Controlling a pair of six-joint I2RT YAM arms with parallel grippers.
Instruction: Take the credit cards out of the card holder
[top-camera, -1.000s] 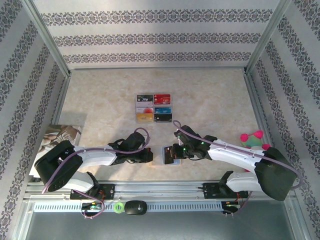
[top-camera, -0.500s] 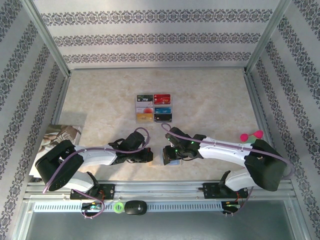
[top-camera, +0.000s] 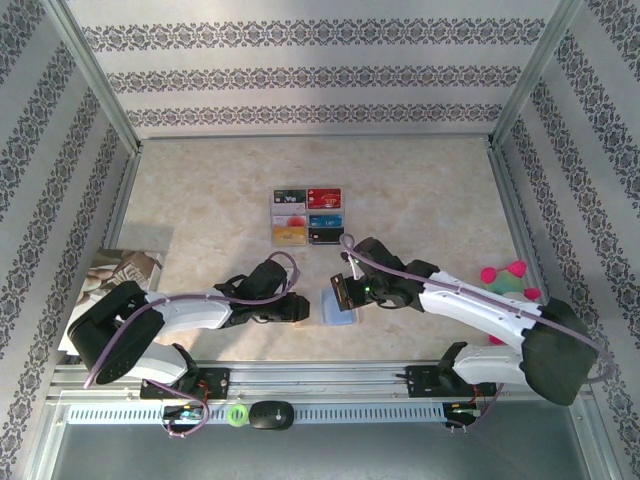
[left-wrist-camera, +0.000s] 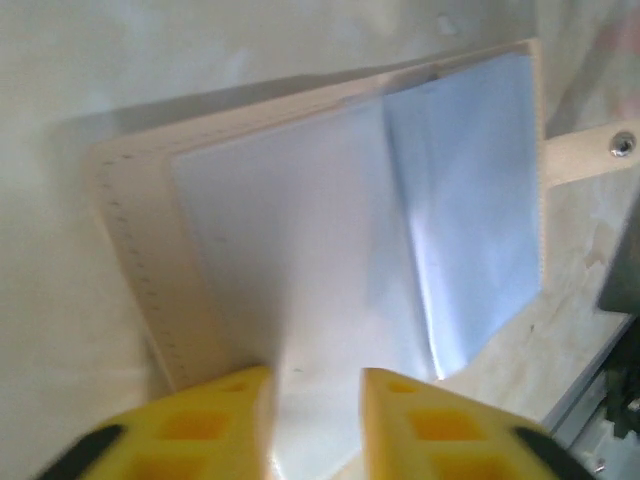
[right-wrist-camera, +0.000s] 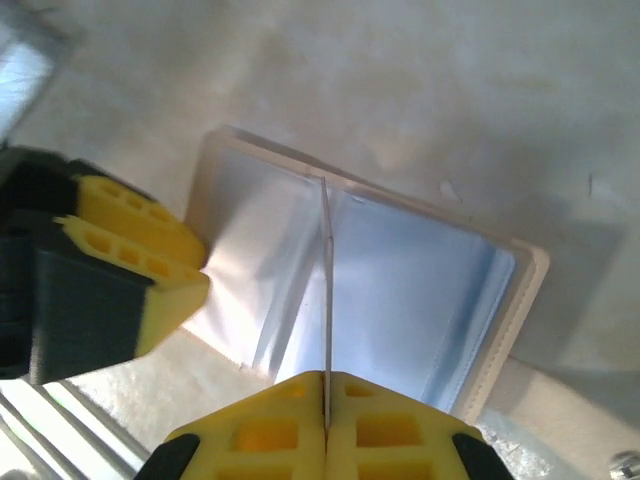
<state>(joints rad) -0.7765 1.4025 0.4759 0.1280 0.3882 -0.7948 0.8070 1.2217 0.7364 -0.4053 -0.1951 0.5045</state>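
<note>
Fingers (right-wrist-camera: 270, 425) of the right gripper (right-wrist-camera: 325, 385) are pinched together on a credit card (right-wrist-camera: 325, 290), held edge-on just above the open card holder (right-wrist-camera: 420, 290), whose fold runs straight between both grippers. Left gripper (left-wrist-camera: 315, 420), jaws apart, sits at the holder's left edge. No writing is readable.
</note>
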